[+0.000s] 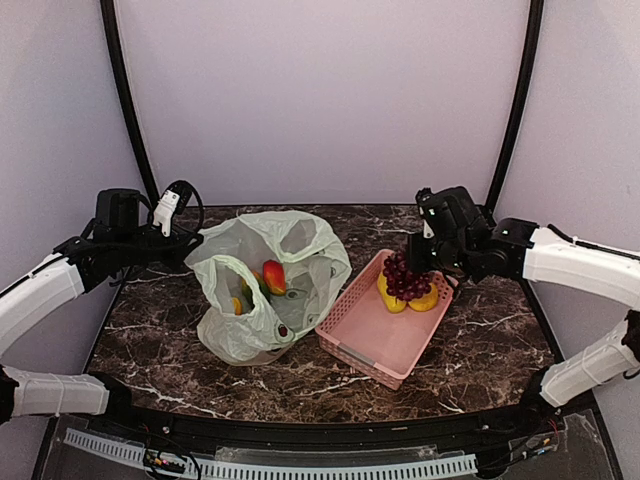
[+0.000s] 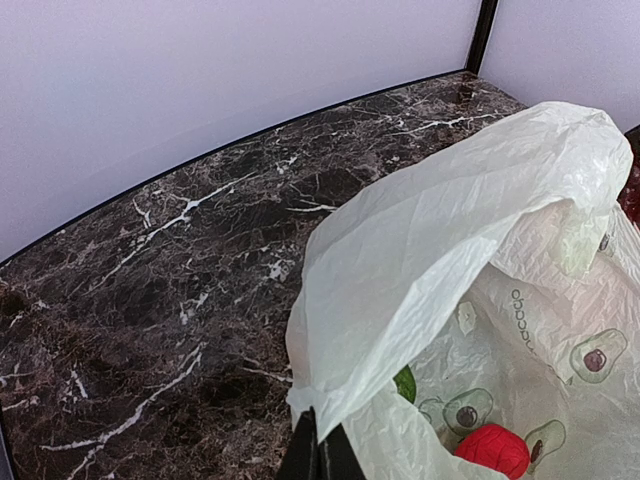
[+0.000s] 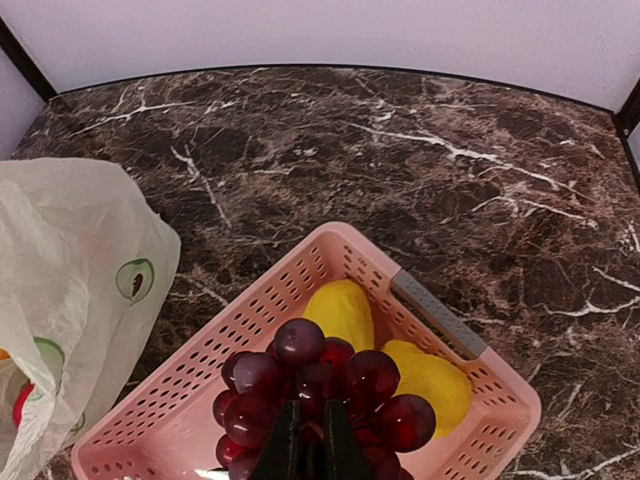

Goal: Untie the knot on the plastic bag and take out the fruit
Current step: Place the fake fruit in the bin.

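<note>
The plastic bag [image 1: 300, 235] lies open at centre-left, and no knot shows. Inside it are a red-green mango [image 1: 273, 275] and a yellow piece [image 1: 237, 305]. My left gripper [image 1: 193, 241] is shut on the bag's left rim and holds it up. In the left wrist view its fingers [image 2: 320, 455] pinch the bag's edge [image 2: 420, 260], with a red fruit [image 2: 492, 450] and a green piece [image 2: 404, 383] inside. My right gripper [image 1: 416, 264] is shut on the dark purple grapes [image 1: 403, 279], holding them over the pink basket [image 1: 368, 366]. In the right wrist view the grapes [image 3: 300, 345] hang above two yellow fruits [image 3: 342, 312].
The pink basket [image 3: 440, 318] stands right of the bag on the dark marble table [image 1: 480, 340], its left edge touching the bag. The bag's side [image 3: 70, 300] shows at the left of the right wrist view. Black frame poles and pale walls close the back.
</note>
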Action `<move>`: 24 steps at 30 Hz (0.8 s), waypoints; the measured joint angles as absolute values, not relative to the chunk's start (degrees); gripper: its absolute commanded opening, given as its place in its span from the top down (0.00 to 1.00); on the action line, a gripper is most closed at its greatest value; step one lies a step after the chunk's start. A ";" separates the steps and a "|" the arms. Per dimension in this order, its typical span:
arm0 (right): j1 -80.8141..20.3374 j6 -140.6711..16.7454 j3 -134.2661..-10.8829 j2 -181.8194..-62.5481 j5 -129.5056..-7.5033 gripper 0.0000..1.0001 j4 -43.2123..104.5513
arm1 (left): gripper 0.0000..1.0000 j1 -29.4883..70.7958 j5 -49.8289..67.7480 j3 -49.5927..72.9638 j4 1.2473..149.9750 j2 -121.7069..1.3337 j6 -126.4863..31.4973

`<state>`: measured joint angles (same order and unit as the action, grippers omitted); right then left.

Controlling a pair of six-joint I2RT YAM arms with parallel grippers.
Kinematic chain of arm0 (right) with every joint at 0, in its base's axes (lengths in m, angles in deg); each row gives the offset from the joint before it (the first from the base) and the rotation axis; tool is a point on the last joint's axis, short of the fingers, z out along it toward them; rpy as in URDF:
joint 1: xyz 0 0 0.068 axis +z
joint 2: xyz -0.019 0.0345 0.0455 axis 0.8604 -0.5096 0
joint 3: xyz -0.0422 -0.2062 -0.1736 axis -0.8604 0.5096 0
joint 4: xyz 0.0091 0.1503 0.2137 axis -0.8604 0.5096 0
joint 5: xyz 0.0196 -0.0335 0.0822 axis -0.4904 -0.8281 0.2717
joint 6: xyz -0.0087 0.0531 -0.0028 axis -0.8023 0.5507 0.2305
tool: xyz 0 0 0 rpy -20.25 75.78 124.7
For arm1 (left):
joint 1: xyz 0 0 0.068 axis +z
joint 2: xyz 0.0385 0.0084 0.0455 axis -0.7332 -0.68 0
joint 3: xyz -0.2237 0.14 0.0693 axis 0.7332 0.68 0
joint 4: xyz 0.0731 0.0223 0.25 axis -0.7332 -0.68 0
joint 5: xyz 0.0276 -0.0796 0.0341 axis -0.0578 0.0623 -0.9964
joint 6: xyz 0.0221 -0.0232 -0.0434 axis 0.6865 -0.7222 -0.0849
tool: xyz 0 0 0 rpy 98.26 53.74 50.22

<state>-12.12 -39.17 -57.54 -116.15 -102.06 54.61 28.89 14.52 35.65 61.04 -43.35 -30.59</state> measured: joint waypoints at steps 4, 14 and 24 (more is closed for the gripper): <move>-12.10 -39.13 -56.60 -116.28 -93.03 1.00 53.91 | 0.99 28.89 14.57 35.65 61.04 -43.35 -30.61; -5.59 -42.95 -62.39 -132.48 -74.71 1.00 49.06 | 0.99 28.89 14.54 35.65 61.04 -42.95 -30.59; -3.93 -42.69 -66.72 -137.96 -76.27 1.00 49.78 | 0.99 28.89 14.59 35.65 61.04 -42.82 -30.59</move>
<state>-3.93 -42.69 -66.72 -137.96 -76.27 49.78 28.89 14.59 35.65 61.04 -42.82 -30.59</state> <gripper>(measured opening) 0.053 0.010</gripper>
